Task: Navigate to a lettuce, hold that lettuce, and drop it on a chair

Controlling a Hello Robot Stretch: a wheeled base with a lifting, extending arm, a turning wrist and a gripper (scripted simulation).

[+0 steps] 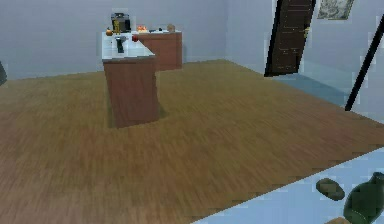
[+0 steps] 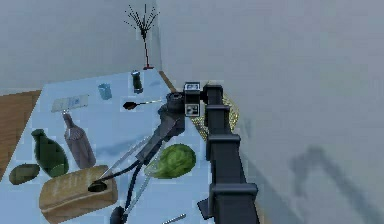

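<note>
The lettuce (image 2: pixel 172 160) is lying on the pale blue table (image 2: pixel 100 125), just right of the gripper (image 2: pixel 135 160) in the arm side view, sitting between its thin fingers and the dark arm (image 2: pixel 225 170). The fingers are slanting down toward a bread loaf (image 2: pixel 70 195), with a green bottle (image 2: pixel 48 152) and a brown bottle (image 2: pixel 78 140) standing farther left. I cannot tell whether the gripper is holding anything or touching the lettuce. In the forward view, a wooden counter (image 1: pixel 130 80) is standing on plank floor (image 1: pixel 200 140).
</note>
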